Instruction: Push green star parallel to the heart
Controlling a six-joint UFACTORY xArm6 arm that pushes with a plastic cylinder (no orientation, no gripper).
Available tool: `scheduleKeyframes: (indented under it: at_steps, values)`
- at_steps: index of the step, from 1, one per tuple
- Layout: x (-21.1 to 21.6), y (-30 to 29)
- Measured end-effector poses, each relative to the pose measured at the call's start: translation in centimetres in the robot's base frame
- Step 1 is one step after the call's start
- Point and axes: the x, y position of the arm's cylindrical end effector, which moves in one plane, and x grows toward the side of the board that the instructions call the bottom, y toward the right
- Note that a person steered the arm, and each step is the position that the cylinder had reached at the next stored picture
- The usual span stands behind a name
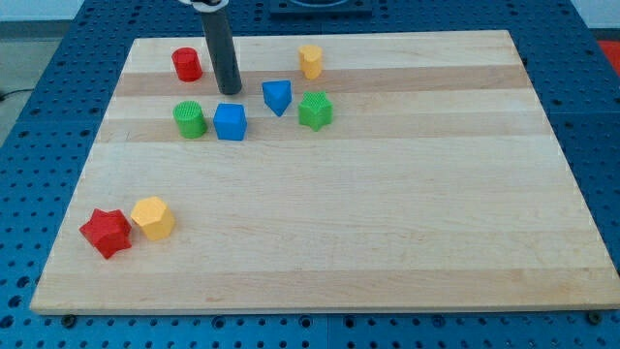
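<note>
Green star (315, 111) sits on the wooden surface (387, 213) toward the view's top, and everything else is placed from it. Just to its left, apart from it, lies the blue triangular block (276, 96), slightly nearer the view's top. Further left is the blue cube (231, 122), and beyond that the green cylinder (190, 119), the two close together but not touching. My tip (231, 91) rests on the surface left of the star and above the blue cube, beside the triangle's left side with a small gap; it touches no block. There are no fingers on this rod, so nothing is held. Just above the star stands the yellow block (310, 60). The red cylinder (187, 64) is far up-left of the star. Well away toward the lower left, the red star (106, 233) and the yellow hexagonal block (153, 217) lie touching.
</note>
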Motion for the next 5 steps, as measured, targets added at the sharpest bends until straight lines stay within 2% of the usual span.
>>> scheduleKeyframes:
  at_steps: [2,5]
  values:
    - [4.3,1.7]
    - [4.5,18.0]
